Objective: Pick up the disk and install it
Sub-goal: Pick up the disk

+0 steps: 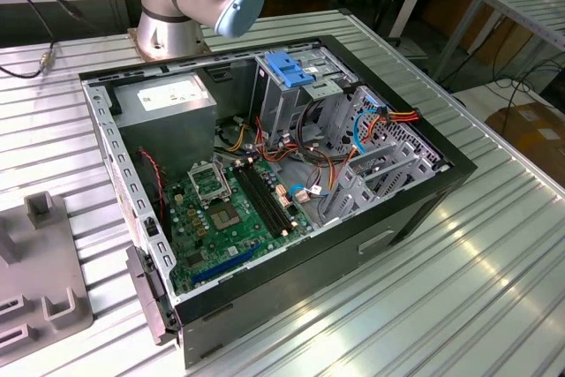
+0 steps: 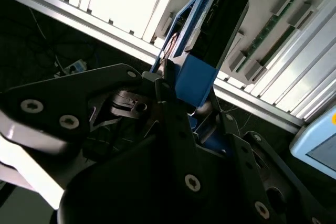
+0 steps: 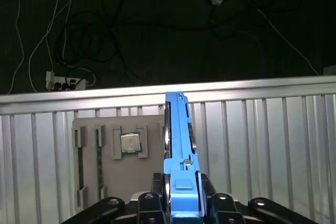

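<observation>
No text, number or sign can be read. The white label [image 1: 168, 92] on the grey power supply [image 1: 168, 134], far in the computer case [image 1: 353, 258] toward the exterior view's left, carries print too small. The disk [image 3: 178, 145] [image 2: 195, 80] shows edge-on in both wrist views.

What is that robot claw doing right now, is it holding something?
The gripper is closed, holding the disk edge-on by its blue-railed end.

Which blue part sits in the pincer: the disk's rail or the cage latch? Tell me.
The disk, blue-railed, clamped edge-on in the pincer. The blue latch sits apart atop the metal cage inside the computer case.
</observation>
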